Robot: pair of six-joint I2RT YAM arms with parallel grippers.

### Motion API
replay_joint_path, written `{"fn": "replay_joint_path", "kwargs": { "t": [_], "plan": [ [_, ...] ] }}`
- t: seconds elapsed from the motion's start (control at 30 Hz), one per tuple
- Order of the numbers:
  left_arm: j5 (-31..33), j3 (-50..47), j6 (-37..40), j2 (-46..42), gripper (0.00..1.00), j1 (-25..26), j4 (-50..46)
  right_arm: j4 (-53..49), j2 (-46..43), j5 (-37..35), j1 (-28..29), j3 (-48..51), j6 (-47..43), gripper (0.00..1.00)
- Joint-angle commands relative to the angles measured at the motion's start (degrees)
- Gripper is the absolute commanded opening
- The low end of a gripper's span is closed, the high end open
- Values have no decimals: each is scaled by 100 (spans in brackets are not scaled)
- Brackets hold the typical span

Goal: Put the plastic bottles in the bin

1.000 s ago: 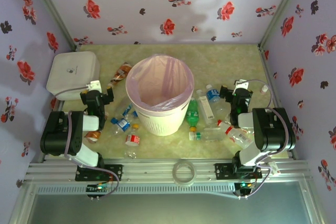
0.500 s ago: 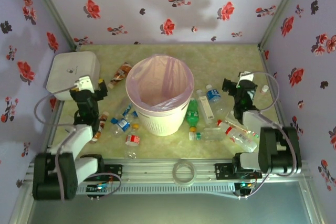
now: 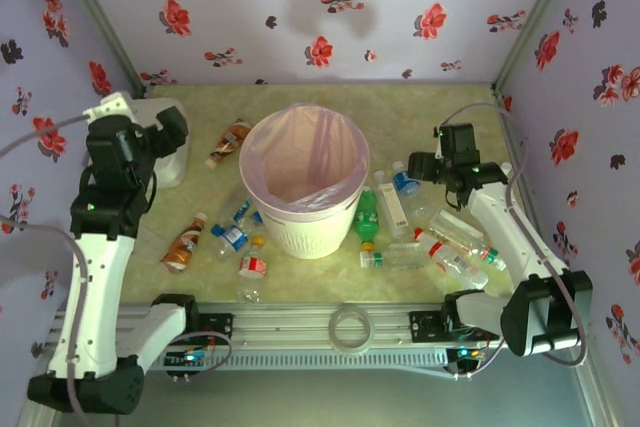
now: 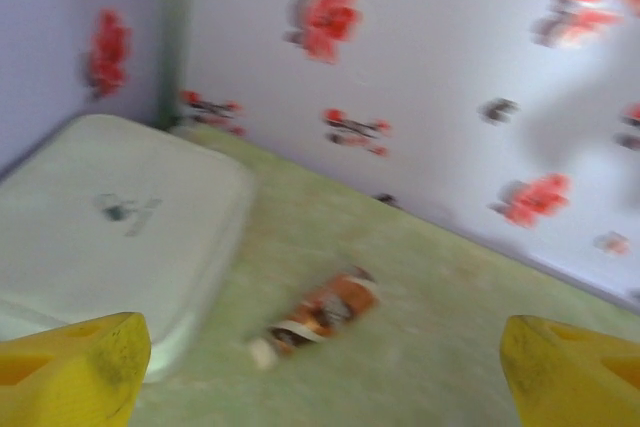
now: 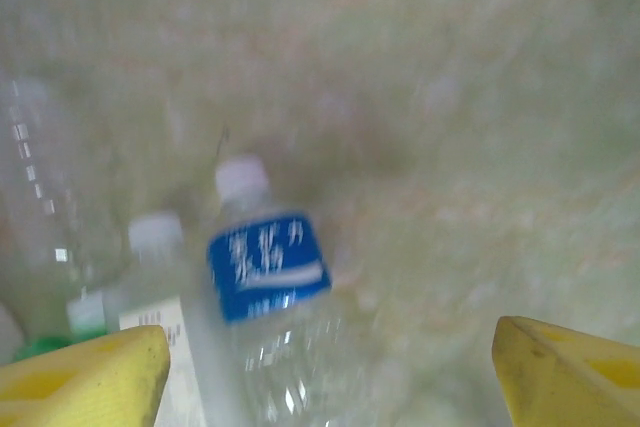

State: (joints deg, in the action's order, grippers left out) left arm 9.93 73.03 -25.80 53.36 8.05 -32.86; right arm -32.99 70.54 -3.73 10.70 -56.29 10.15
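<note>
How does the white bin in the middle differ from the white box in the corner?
The bin is round; the box is a rounded square. The bin stands open with a pale pink liner; the box has a flat closed top with a small grey mark. The bin's sides are ribbed; the box's look smooth. Both are white.

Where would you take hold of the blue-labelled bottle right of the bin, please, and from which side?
I'd take the blue-labelled bottle across its labelled middle, from straight above with the right pincer. It lies flat on its side, round flanks exposed; the white-labelled bottle close beside it leaves that finger little room.
</note>
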Motion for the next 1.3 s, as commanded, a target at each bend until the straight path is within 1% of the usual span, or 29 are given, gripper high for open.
{"fn": "replay_joint_path", "kwargs": {
  "t": [0.0, 0.07, 0.13, 0.23, 0.37, 0.53, 0.6, 0.7, 0.83, 1.0, 1.07, 1.13, 1.27],
  "plan": [
    [-729, 504, -256, 56, 88, 694, -1040, -795, 320, 584, 101, -66, 178, 83],
    [-1120, 611, -361, 200, 86, 1096, -887, -850, 566, 635, 139, -117, 141, 83],
    [-1578, 574, -438, 363, 83, 1399, -590, -849, 798, 728, 157, -162, 103, 81],
    [-1679, 548, -461, 563, 82, 1727, -523, -749, 1081, 743, 169, -183, 88, 78],
    [-1675, 336, -553, 625, 77, 1829, -415, -601, 1399, 478, 167, -193, 41, 75],
    [-1673, 124, -556, 630, 67, 1950, -404, -402, 1766, 460, 150, -321, 31, 73],
    [-1679, 82, -578, 644, 65, 1989, -431, -366, 1920, 452, 146, -380, 31, 73],
    [-1676, 7, -612, 700, 62, 2051, -487, -296, 2142, 467, 129, -439, 31, 69],
    [-1575, -170, -606, 780, 61, 2073, -572, -196, 2359, 478, 120, -497, 48, 69],
    [-1503, -375, -619, 820, 59, 2078, -458, -103, 2649, 453, 100, -532, 35, 68],
    [-1494, -424, -619, 842, 57, 2080, -401, -81, 2745, 460, 84, -550, 31, 65],
    [-1495, -461, -629, 851, 54, 2077, -346, -84, 2822, 536, 47, -584, 31, 60],
    [-1471, -472, -644, 886, 50, 2077, -285, -112, 2790, 523, 34, -663, 31, 57]
  ]
}}
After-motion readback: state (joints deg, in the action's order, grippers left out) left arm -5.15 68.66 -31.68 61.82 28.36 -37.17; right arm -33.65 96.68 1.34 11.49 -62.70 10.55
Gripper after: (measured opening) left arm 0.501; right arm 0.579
